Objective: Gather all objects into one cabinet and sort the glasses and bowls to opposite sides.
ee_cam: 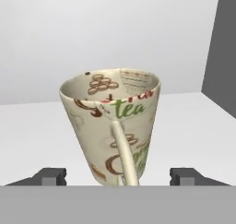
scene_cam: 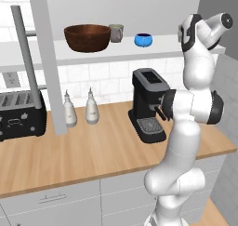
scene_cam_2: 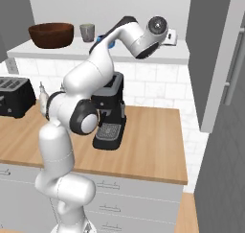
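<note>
**Cream mug on the shelf, hand open**

The hand (ee_cam: 118,176) is wide open, one finger on each side of the cream mug (ee_cam: 113,128), not touching it. The mug stands upright on the white cabinet shelf (ee_cam: 193,121). The brown bowl (scene_cam: 87,37), grey mug (scene_cam: 115,33) and blue bowl (scene_cam: 143,39) stand further left.

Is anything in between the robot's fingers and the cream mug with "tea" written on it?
No. In the hand view the cream mug stands right between the open gripper, handle facing the camera, with bare white shelf on both sides.
</note>
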